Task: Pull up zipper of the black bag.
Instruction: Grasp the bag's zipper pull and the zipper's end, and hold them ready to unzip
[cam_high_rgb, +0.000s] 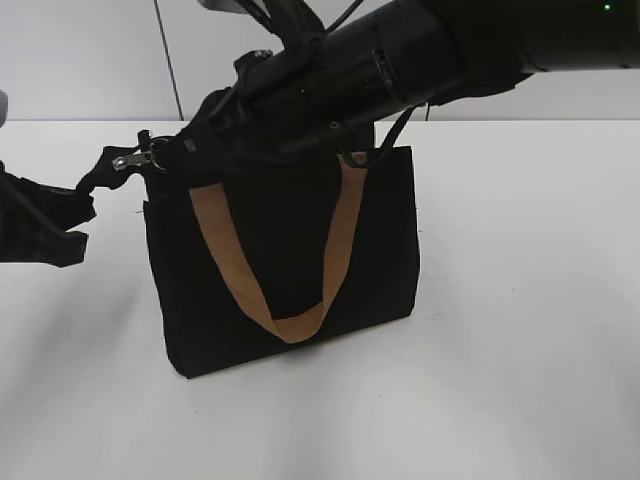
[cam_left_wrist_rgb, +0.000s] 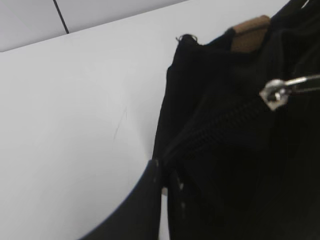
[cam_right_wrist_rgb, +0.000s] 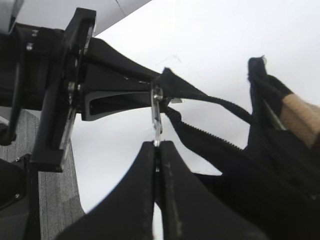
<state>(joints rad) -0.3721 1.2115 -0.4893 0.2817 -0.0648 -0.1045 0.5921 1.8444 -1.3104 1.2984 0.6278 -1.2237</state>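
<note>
The black bag (cam_high_rgb: 285, 250) stands upright on the white table, a tan handle (cam_high_rgb: 297, 326) hanging down its front. Its zipper track (cam_left_wrist_rgb: 220, 125) runs along the top, and the small silver pull tab (cam_high_rgb: 128, 160) sticks out past the bag's top left corner. My right gripper (cam_right_wrist_rgb: 158, 145) is shut on this pull tab (cam_right_wrist_rgb: 157, 117); its arm reaches in over the bag from the upper right (cam_high_rgb: 168, 152). My left gripper (cam_high_rgb: 84, 198) is shut on the black fabric tail at the zipper's end (cam_left_wrist_rgb: 162, 170), left of the bag. The pull also shows in the left wrist view (cam_left_wrist_rgb: 276, 93).
The white table (cam_high_rgb: 520, 330) spreads around the bag. A white wall with a dark vertical seam (cam_high_rgb: 170, 60) stands behind. My right arm's thick black body (cam_high_rgb: 420, 55) hangs over the bag's top. Grey floor (cam_right_wrist_rgb: 50, 200) shows beyond the table edge.
</note>
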